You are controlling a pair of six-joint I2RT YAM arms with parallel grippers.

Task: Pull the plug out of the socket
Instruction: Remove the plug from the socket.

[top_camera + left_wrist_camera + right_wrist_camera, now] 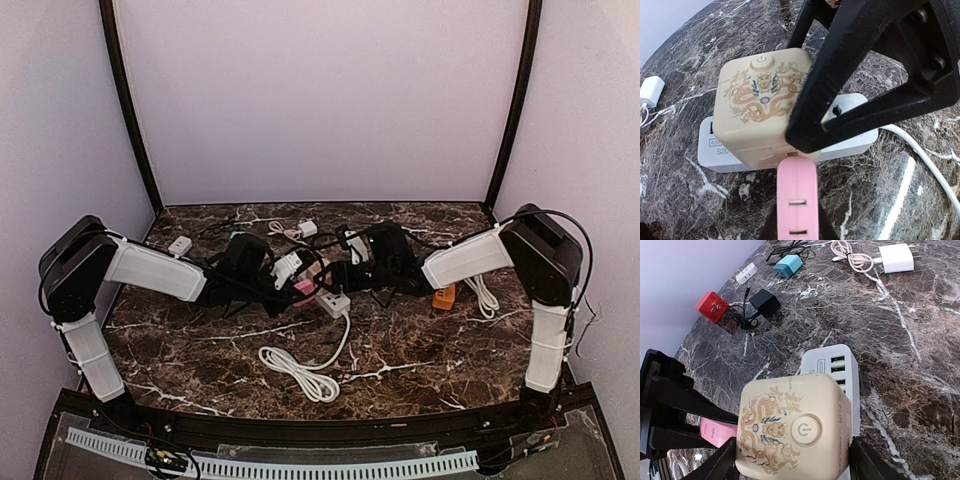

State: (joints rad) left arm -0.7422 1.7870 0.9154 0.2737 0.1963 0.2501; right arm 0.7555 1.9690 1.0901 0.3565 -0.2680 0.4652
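Note:
A cream cube socket [790,425] printed with a dragon and a power button stands over a white USB power strip [832,362]. A pink plug [796,200] is plugged into the cube's side [760,100]. My left gripper [796,222] is shut on the pink plug. My right gripper [790,467] straddles the cube with a finger pressed against each side. One of its black fingers [840,85] crosses the cube in the left wrist view. In the top view the cube [288,266] and pink plug [303,287] lie mid-table between both arms.
The strip's white cable [300,365] coils toward the near edge. Behind the cube lie a red adaptor [712,306], a black adaptor [765,302], a blue one [788,265] and a white charger [896,257]. An orange item [444,296] sits at the right.

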